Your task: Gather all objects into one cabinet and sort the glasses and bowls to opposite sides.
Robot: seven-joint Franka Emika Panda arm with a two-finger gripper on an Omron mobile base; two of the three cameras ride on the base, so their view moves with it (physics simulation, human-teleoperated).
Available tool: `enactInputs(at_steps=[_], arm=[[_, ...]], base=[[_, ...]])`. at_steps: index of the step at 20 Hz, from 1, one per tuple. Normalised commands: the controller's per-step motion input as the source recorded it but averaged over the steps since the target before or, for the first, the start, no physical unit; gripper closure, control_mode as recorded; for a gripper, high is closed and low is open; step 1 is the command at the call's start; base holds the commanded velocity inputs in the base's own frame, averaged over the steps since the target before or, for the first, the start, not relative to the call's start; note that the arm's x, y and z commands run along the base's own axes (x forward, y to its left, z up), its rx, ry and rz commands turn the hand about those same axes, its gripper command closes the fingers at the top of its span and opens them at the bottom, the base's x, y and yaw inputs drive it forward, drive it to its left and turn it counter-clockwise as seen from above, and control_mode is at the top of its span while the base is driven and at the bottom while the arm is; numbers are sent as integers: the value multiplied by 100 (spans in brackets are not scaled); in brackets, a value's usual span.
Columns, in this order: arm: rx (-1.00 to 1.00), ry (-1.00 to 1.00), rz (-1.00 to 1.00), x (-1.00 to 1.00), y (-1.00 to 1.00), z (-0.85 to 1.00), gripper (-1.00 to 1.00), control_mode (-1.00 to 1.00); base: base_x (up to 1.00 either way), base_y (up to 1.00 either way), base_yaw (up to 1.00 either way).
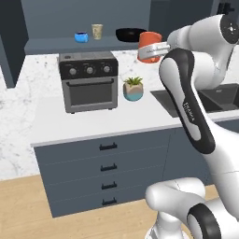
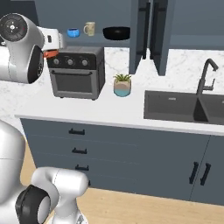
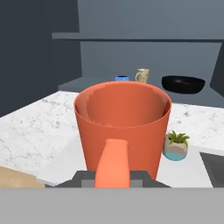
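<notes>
My gripper (image 1: 158, 47) is shut on the orange cup (image 1: 148, 45), which hangs in the air above the counter, right of the toaster oven and at about shelf height. In the hand view the orange cup (image 3: 122, 124) looms close and upright, its handle between my gripper's (image 3: 113, 178) jaws. On the cabinet shelf (image 1: 51, 45) stand a small blue bowl (image 1: 81, 37), a beige cup (image 1: 97, 31) and a wide black bowl (image 1: 130, 34), left to right. The same three appear as the blue bowl (image 2: 73, 32), beige cup (image 2: 89, 29) and black bowl (image 2: 116, 33).
A toaster oven (image 1: 88, 81) sits on the marble counter under the shelf, with a potted plant (image 1: 133, 88) to its right. A dark sink (image 2: 183, 107) with a faucet (image 2: 208, 72) lies further right. Open cabinet doors (image 2: 144, 33) hang beside the black bowl.
</notes>
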Motion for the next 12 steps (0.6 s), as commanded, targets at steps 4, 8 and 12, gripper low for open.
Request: enactInputs(at_steps=[4,8,12], arm=[[0,0,0,0,0,0,100,100],[0,0,0,0,0,0,100,100],[0,0,0,0,0,0,100,100]], base=[[38,0,0],[35,0,0],[45,0,0]])
